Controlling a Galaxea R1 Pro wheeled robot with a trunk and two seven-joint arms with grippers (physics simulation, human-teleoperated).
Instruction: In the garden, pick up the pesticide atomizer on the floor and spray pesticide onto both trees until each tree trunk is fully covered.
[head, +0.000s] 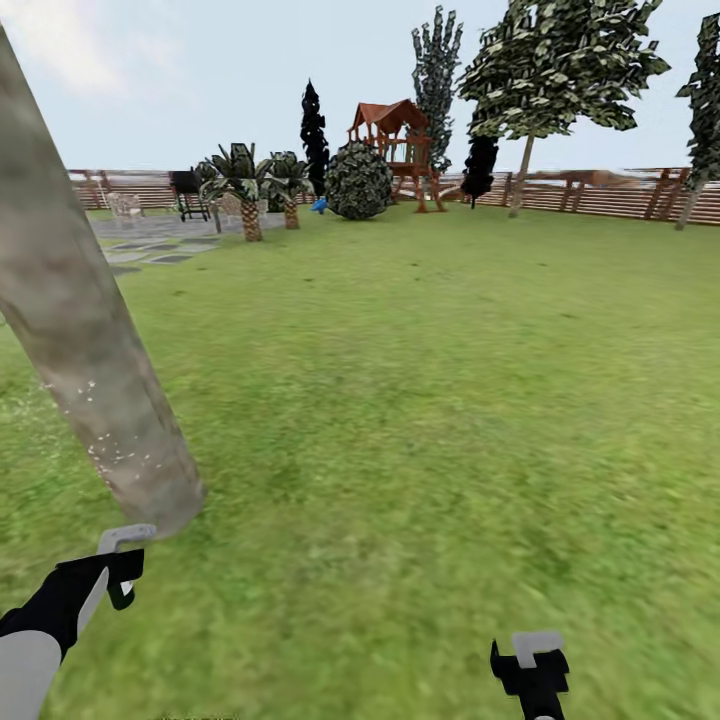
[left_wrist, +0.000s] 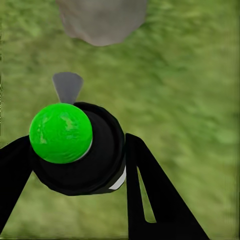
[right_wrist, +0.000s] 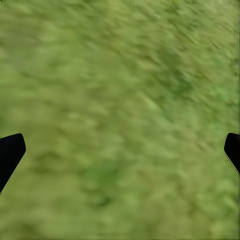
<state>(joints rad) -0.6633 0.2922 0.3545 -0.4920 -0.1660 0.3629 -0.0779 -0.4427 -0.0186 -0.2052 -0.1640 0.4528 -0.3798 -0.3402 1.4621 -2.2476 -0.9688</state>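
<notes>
A thick, pale mottled tree trunk (head: 90, 330) rises at the near left out of the grass; fine whitish specks of pesticide (head: 100, 445) dot its lower part. Just below its base my left gripper (head: 118, 578) is shut on the pesticide atomizer (head: 125, 541). In the left wrist view the atomizer (left_wrist: 75, 150) is a black bottle with a bright green cap and a grey nozzle, held between the black fingers (left_wrist: 150, 200), nozzle toward the trunk base (left_wrist: 102, 20). A second tree (head: 521, 170) stands far off by the fence. My right gripper (head: 530, 665) hangs open over grass (right_wrist: 120, 100).
Open lawn (head: 430, 380) stretches ahead. A brown slat fence (head: 620, 195) runs along the back. A round shrub (head: 358, 182), a red playhouse (head: 395, 140) and palms (head: 245, 190) stand at the far middle. Grey paving (head: 150, 235) with garden furniture lies far left.
</notes>
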